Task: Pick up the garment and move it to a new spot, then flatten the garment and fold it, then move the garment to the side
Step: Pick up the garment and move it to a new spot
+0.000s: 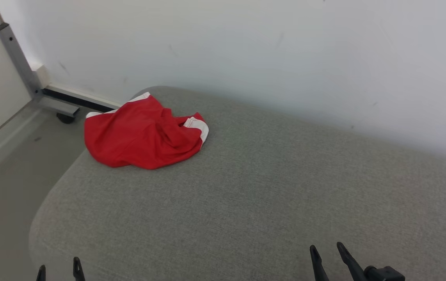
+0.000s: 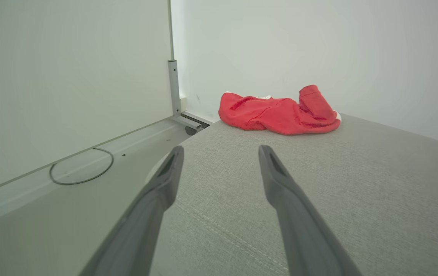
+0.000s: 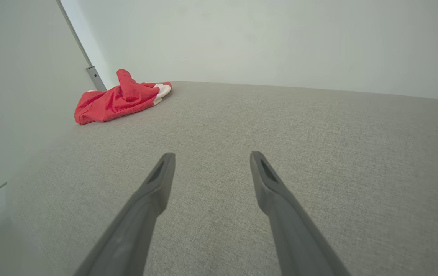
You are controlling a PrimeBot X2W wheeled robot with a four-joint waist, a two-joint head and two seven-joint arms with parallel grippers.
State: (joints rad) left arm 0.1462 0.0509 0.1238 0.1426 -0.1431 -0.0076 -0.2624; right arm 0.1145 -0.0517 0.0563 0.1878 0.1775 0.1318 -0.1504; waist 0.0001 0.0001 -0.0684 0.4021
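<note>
Grey fabric bench (image 1: pixel 269 187) is sitting against a white wall (image 1: pixel 285 47). Red garment (image 1: pixel 141 136) is lying crumpled well ahead of the left gripper (image 1: pixel 59 263) and far forward-left of the right gripper (image 1: pixel 326 246). Both are gaping wide, holding nothing. Pick-up is pending, probably needing a long forward reach.

— How's the light?
— Bright, soft, even. A faint shadow bands the wall (image 1: pixel 363 128) far ahead of the right gripper (image 3: pixel 212 154).
— Sharpness?
— The left gripper (image 2: pixel 220 147) has fingers (image 2: pixel 299 230) that blur and stretch toward the lens.
</note>
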